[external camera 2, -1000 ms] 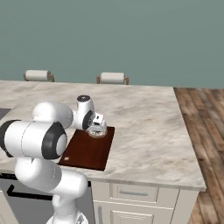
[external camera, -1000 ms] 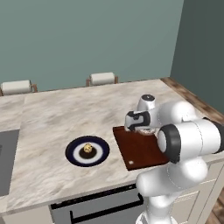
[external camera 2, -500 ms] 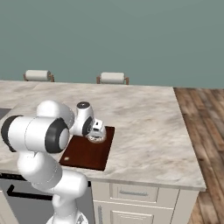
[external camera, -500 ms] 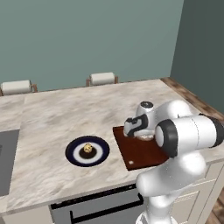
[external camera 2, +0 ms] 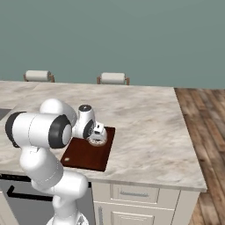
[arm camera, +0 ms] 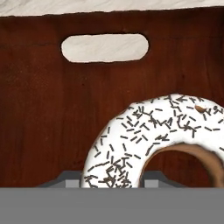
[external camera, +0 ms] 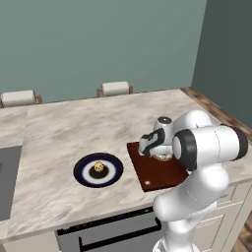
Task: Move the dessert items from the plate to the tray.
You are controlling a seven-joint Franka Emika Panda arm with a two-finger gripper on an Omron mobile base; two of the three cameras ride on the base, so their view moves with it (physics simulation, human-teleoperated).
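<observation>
From where I stand the gripper [external camera: 162,156] hangs low over the tray [external camera: 160,172], and in the hand view a white-iced donut [arm camera: 148,140] with dark sprinkles sits right between its finger tips [arm camera: 70,178], one on each side of the ring's near edge. The jaws are drawn in narrow on that donut, clamped on its rim, with the tray's dark wood and its pale slot [arm camera: 105,47] just beyond. In the right base view the gripper [external camera 2: 97,139] is over the far corner of the tray [external camera 2: 85,154], with the donut [external camera 2: 97,140] a pale blob under it. Against a second ago, the arm's big elbow has risen a little, while the hand has barely shifted over the tray. Farther left on the marble counter [external camera: 64,133], well apart from the tray, lies the navy plate [external camera: 98,169], and the small speckled tan cookie [external camera: 98,167] rests at its centre, where it was before. Two chair backs [external camera: 114,88] peek over the counter's far edge.
</observation>
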